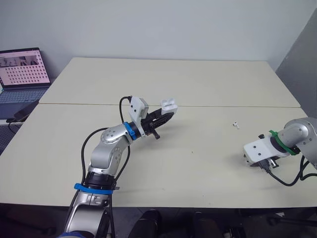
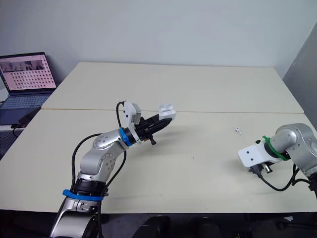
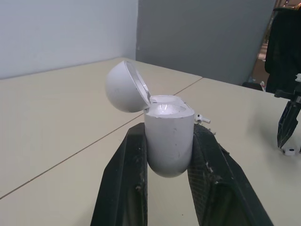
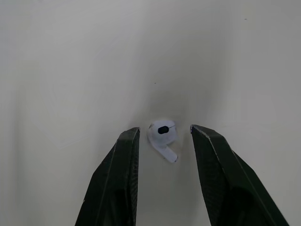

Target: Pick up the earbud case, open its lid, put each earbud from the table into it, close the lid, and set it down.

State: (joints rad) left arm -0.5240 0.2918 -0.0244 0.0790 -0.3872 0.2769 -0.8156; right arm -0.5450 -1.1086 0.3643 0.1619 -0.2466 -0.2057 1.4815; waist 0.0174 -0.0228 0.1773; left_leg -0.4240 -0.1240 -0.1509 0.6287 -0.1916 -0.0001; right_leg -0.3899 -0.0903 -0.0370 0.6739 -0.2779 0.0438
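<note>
Left eye view: the left gripper (image 1: 166, 112) holds the earbud case (image 1: 169, 104), lid open, above the tabletop (image 1: 198, 84). One earbud (image 1: 237, 124) lies well to its right.

Left wrist view: both fingers (image 3: 122, 179) clamp the case's body.

Right wrist view: the right gripper (image 4: 164, 128), fingers apart, straddles a second earbud (image 4: 163, 136) lying on the tabletop.

An open laptop (image 1: 22, 74) is sitting at the upper left of the frame, its screen showing a pinkish grid. A dark cable (image 1: 17, 115) is lying just below it. A grey panel (image 1: 302, 64) is standing at the right edge, against the pale wall (image 1: 158, 25).
</note>
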